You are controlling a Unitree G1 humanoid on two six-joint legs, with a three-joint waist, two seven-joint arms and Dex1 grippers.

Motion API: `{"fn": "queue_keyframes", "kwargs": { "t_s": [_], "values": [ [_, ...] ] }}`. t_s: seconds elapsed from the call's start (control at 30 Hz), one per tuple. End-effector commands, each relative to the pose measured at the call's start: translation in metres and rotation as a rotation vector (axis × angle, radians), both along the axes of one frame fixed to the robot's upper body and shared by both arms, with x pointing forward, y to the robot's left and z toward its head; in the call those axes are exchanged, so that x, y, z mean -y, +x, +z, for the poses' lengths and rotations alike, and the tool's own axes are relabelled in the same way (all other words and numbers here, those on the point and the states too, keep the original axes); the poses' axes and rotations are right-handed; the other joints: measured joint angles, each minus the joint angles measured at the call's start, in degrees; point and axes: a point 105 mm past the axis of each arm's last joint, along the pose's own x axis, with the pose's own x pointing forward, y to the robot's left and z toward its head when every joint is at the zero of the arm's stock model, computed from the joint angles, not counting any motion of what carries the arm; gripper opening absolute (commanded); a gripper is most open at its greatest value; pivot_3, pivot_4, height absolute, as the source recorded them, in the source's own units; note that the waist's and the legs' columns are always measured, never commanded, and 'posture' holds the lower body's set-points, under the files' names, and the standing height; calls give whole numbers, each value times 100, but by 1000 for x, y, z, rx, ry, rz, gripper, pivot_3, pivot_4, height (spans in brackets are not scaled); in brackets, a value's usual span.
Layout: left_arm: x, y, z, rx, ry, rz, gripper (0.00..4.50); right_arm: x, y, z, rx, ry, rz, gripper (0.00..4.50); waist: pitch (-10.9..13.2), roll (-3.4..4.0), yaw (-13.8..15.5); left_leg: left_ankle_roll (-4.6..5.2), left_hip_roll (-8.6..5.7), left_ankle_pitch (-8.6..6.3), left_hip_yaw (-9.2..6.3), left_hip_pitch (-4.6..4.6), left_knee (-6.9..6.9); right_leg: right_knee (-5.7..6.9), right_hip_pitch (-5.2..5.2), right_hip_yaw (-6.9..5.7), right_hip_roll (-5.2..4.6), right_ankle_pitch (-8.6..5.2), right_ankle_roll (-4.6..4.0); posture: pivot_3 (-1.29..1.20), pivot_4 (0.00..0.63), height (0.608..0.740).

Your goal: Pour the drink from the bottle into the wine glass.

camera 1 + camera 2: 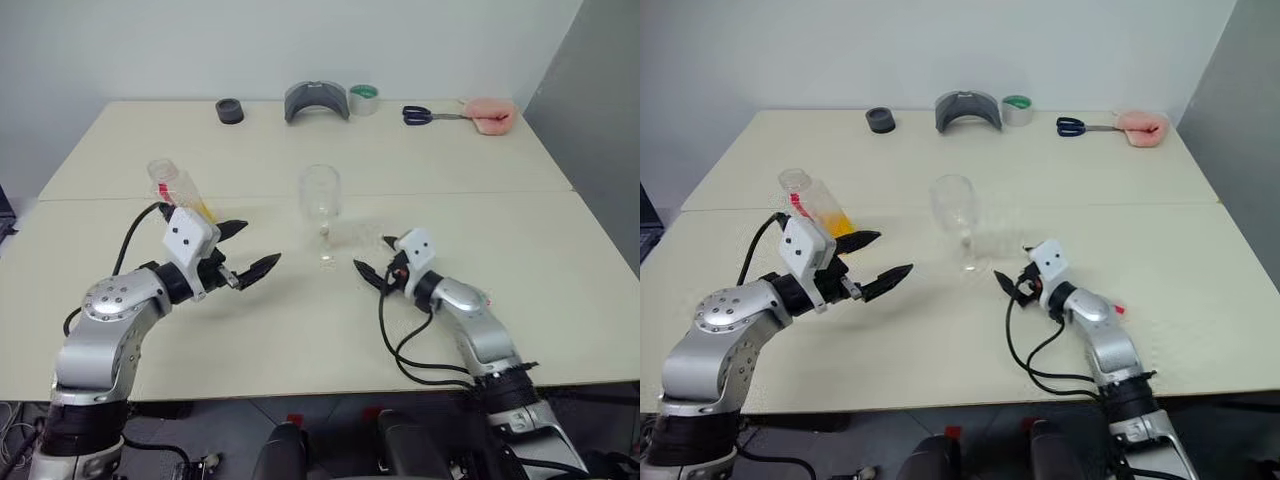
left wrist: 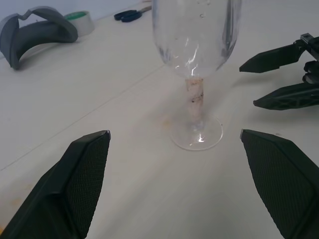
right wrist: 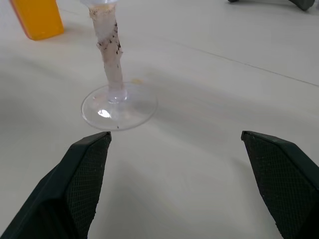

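Grippers level — left gripper (image 1: pixel 248 252), right gripper (image 1: pixel 375 259) agape, flanking wine glass (image 1: pixel 321 203)

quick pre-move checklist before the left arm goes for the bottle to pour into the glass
1. Wine glass upright on the table: ok.
2. Glass bowl empty, ready for the drink: ok.
3. Bottle standing upright: ok, but partly hidden behind the left arm.
4. Bottle cap off: cannot tell; its top looks clear.
5. Left end effector open and empty: ok; it is not yet around the bottle.
6. Right end effector open and apart from the glass: ok; the foot lies ahead of it, untouched.
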Motion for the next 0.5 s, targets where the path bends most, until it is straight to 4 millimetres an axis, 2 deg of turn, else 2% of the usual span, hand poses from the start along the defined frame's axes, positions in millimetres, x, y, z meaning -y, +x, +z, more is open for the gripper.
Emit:
{"fn": "queue_keyframes", "kwargs": {
  "t_s": [0.03, 0.17, 0.27, 0.5],
  "values": [
    [-4, -11, 3, 28, -13, 37, 4500, 3, -16, 20, 69, 8, 38, 4456, 0, 0, -1, 0, 0, 0, 1, 1, -1, 0, 0, 1, 0, 0, 0, 0, 150, 740],
    [-12, -18, -18, -5, -20, 121, 4500, 4, -38, 21, 112, -10, 94, 4456, 0, 0, 14, 0, 0, 0, -1, 1, 1, -1, 3, 0, 0, 0, 0, 0, 150, 740],
    [-28, -22, -37, -15, -65, 268, 4500, -1, -60, 22, 89, -16, 196, 4456, 0, 0, 19, 0, 0, 0, -1, 2, 0, -7, 5, 0, -1, 0, 1, 0, 150, 740],
    [-62, -28, -61, -3, -120, 533, 4500, -9, -86, 59, 165, 51, 300, 4456, -1, -4, 43, 0, 2, 0, -7, 4, 1, -9, 10, -5, 0, -1, 1, 0, 150, 740]
  ]
}}
